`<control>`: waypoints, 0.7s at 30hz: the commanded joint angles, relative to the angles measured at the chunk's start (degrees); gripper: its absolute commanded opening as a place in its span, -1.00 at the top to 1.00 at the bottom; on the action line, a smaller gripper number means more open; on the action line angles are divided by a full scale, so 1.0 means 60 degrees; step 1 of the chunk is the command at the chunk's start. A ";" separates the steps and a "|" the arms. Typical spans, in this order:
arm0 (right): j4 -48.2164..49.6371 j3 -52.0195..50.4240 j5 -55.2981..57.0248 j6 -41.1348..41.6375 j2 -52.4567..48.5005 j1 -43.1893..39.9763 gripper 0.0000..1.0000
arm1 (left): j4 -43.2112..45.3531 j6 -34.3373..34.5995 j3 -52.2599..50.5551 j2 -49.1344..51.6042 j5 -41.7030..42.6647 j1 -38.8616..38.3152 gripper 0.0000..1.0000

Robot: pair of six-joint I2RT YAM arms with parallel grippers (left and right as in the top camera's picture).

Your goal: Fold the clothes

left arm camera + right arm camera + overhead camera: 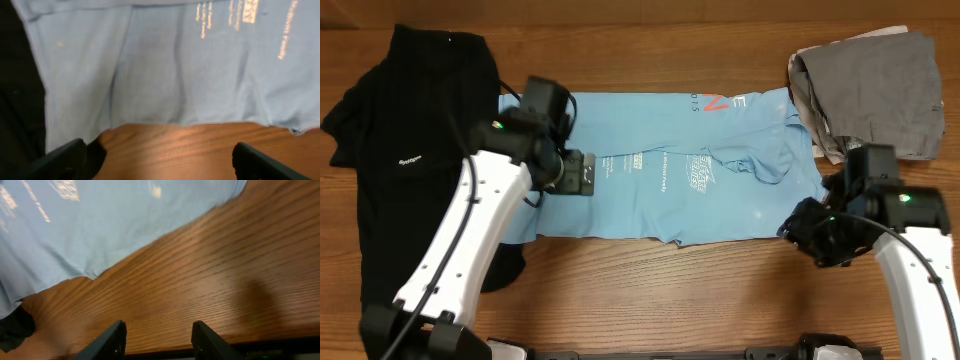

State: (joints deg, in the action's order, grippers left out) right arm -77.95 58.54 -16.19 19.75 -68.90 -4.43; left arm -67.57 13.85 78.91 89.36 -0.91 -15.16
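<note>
my left pincer (160, 167) is hanging spread wide, its fingers (65, 159) gripping nothing. between them i am seeing only bare table (175, 145), with an edge of the light blue t-shirt (700, 180) lying just ahead and a scrap of the black shirt (410, 130) by one finger. my right pincer (159, 340) is standing partly spread and empty too, over bare wood, with the t-shirt's corner just ahead and to one side.

the t-shirt is lying flat between my two pincers, lettering up, with a few soft creases running through it. beyond my left pincer, away from the t-shirt, the black shirt is lying loose. beyond my right one the grey pieces (875, 90) are sitting in a pile, touching the t-shirt's far corner.

i am judging that i am partway through the blue shirt's fold: it is folded over lengthwise, but no edge is being held. the next move is calling for both pincers to come down onto one edge, pinching it cleanly near the corners, then carrying it across together so the cloth is not bunching.
</note>
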 commanded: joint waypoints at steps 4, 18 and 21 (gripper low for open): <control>0.1246 -0.1337 -0.0321 0.0936 0.0113 -0.0022 0.08 | 0.1763 0.0302 -0.1989 -0.0168 -0.0091 -0.0372 -0.86; 0.4138 -0.2685 0.0372 0.1741 -0.1563 -0.0015 0.10 | 0.3595 0.0696 -0.3337 -0.0164 -0.0102 -0.0586 -0.86; 0.4641 -0.2685 0.0455 0.1752 -0.2109 -0.0015 0.10 | 0.3595 0.0696 -0.3337 -0.0164 -0.0106 -0.0586 -0.85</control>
State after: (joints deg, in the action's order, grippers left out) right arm -51.88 42.72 -15.46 28.91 -78.96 -4.40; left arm -46.22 16.80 59.16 89.36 -1.10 -18.31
